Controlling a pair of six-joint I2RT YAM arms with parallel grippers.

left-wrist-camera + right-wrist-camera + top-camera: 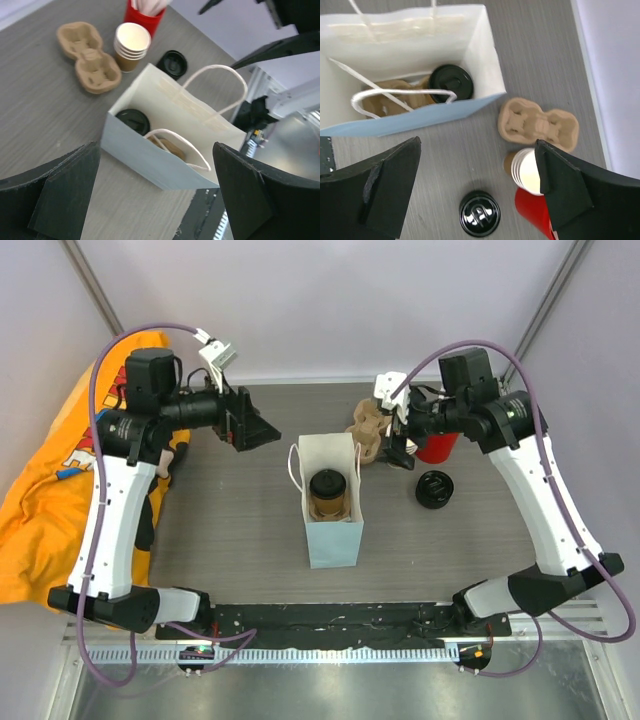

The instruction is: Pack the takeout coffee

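While wide open and empty, left claw (156, 162) and right claw (477, 150) over grey wood-grain table (230, 505), pale walls (320, 300) behind.

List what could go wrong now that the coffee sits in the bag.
The white cord handle droops into the mouth of the pale blue paper bag, beside the black-lidded brown paper cup; a gripper reaching in might snag it.
The open right gripper hangs close to the stack of lidless brown paper cups; a careless swing could topple them.
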